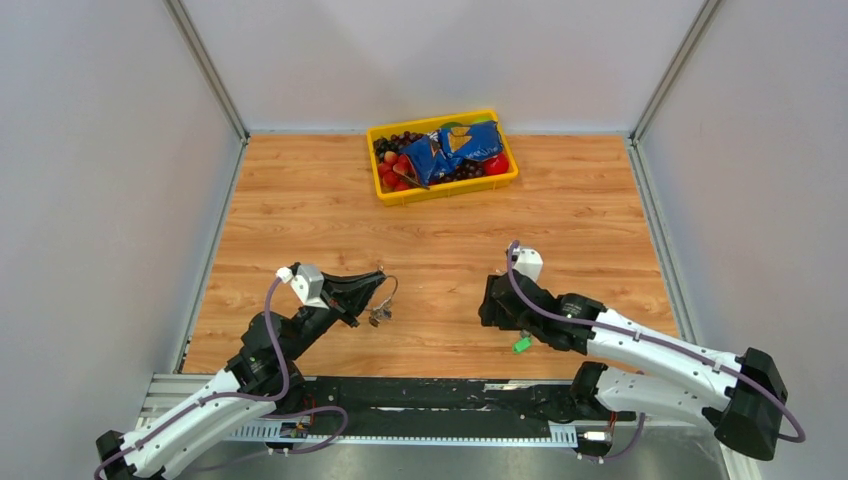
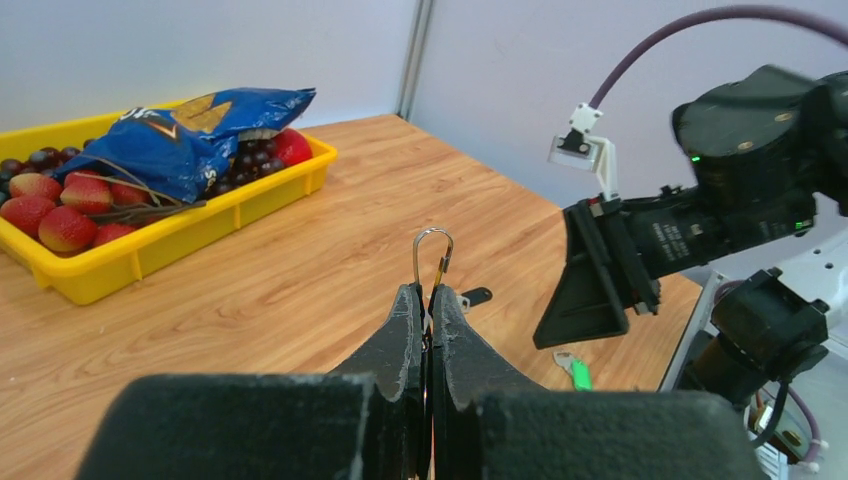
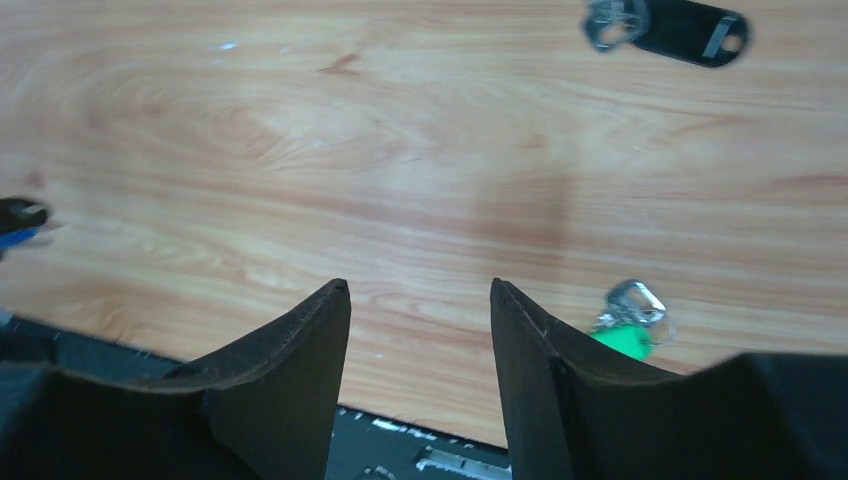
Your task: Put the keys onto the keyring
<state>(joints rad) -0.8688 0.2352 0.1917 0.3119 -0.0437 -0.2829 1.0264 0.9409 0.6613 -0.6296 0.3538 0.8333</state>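
Left gripper (image 2: 428, 298) pinched the thin silver wire keyring (image 2: 433, 250); right gripper (image 3: 420, 288), jaws spread, hung beside the green-tagged silvery key (image 3: 628, 322), probably grasping it next.

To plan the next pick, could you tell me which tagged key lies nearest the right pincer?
The green-tagged key, on the table beside the right pincer; the black-tagged key lies farther off.

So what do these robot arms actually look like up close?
The left arm and right arm have white shells with black joints, and a purple cable loops along each. A small white block sits at each wrist. The left gripper and right gripper have matte black, wedge-shaped fingers.
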